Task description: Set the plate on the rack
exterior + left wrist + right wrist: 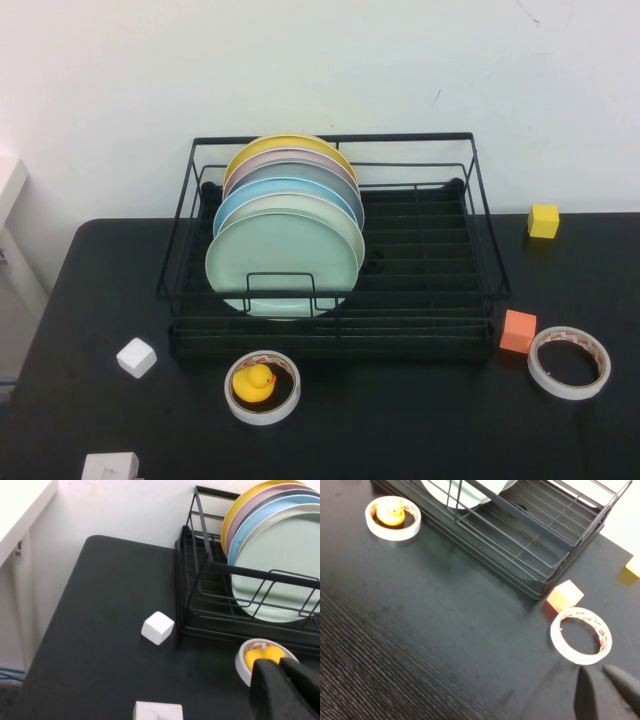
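The pale mint-green plate (283, 262) stands upright in the black wire rack (487, 235), at the front of a row of several plates. It also shows in the left wrist view (280, 555), behind the rack's wires (200, 525), and partly in the right wrist view (470, 492). My left gripper (279, 664) is shut and empty, well above the table near the duck, apart from the rack. My right gripper (598, 672) is shut and empty, beside the empty tape ring. Neither gripper shows in the high view.
A tape ring holding a yellow duck (262, 386) lies in front of the rack. A white cube (136, 357) and a white block (110, 467) are at the left. An orange cube (518, 331), an empty tape ring (569, 362) and a yellow cube (543, 221) are at the right.
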